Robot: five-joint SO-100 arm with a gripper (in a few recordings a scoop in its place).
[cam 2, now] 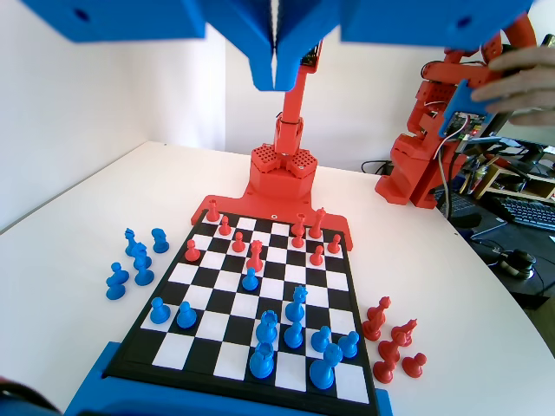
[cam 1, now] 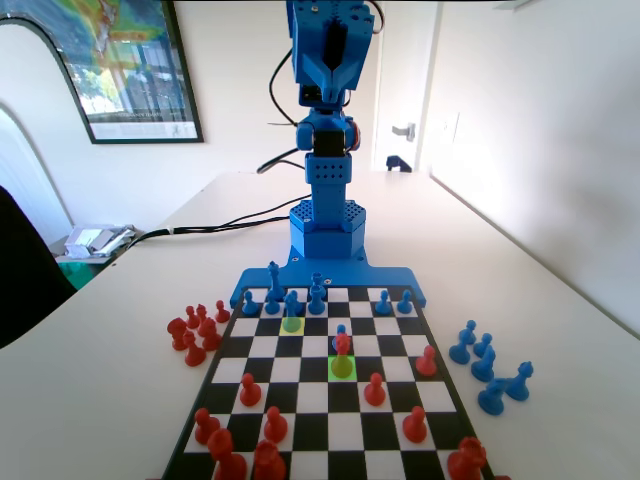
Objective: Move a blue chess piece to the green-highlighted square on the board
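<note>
Pincer point(cam 2: 276, 74) closed and empty, held high above the board point(cam 2: 342, 286) on a raised arm.

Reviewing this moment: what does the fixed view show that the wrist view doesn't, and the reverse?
Fixed view: the green-highlighted square with a red piece standing on it, and a yellow-green square under a blue piece. Wrist view: the gripper, shut and empty, high above the board, whose squares look plain black and white here. Both: the board, blue and red pieces on it, and spare pieces on the table beside it.
</note>
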